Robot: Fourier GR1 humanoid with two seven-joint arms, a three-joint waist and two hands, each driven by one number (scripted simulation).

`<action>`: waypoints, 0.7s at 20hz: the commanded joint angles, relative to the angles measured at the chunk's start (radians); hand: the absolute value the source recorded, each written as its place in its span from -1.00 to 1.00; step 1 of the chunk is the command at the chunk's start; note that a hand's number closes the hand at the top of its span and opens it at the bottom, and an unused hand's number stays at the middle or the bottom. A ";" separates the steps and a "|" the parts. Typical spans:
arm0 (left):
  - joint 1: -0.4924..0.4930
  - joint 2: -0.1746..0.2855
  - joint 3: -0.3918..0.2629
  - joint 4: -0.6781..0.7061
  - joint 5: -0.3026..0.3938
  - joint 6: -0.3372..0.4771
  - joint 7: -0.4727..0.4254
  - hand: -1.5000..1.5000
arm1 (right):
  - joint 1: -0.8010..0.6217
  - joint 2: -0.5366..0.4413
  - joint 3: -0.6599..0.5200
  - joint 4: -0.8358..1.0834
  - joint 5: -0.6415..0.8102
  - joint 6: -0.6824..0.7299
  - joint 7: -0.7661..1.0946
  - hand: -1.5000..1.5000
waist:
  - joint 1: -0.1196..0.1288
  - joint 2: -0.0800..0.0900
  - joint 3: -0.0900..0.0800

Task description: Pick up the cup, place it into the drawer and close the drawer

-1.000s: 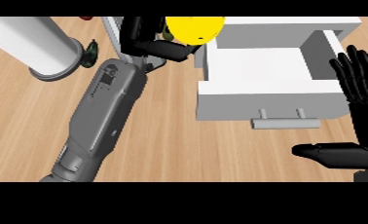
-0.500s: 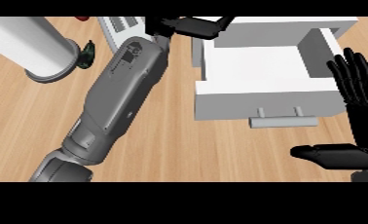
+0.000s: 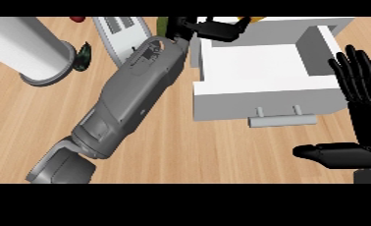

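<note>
Since the earlier frame my left hand (image 3: 214, 27) has carried the cup (image 3: 243, 19) from left of the drawer (image 3: 253, 68) to its far left corner. My fingers are curled round the cup, which shows only as a yellow sliver at the drawer's back wall. I cannot tell whether it hangs over the cavity or over the rim.

Risk, as I judge it: letting go here may set the cup on the wall's edge, so that it tips outside or behind the drawer. My forearm (image 3: 138, 97), lying close to the drawer's left wall, may nudge that wall on the way down. A cup left leaning on the wall could also foul the later push on the handle (image 3: 282, 121).

My right hand (image 3: 357, 122) rests open just right of the drawer. The desk (image 3: 217, 151) is pale wood; a white cylinder (image 3: 36, 48) and a toaster (image 3: 119, 31) lie left of the drawer.
</note>
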 commanded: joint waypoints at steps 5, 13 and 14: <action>-0.007 0.000 -0.164 0.137 0.085 0.059 -0.051 1.00 | -0.044 -0.014 -0.005 0.029 0.004 -0.002 0.016 -1.00 | -0.017 0.006 0.000; -0.018 0.000 -0.327 0.176 0.110 0.072 0.046 -1.00 | -0.034 -0.013 0.009 -0.024 -0.021 0.018 0.036 -1.00 | -0.030 0.007 0.000; -0.037 0.000 -0.356 0.170 0.110 0.103 0.054 -1.00 | -0.065 -0.004 0.013 0.012 0.003 -0.002 0.018 -1.00 | -0.038 0.011 0.001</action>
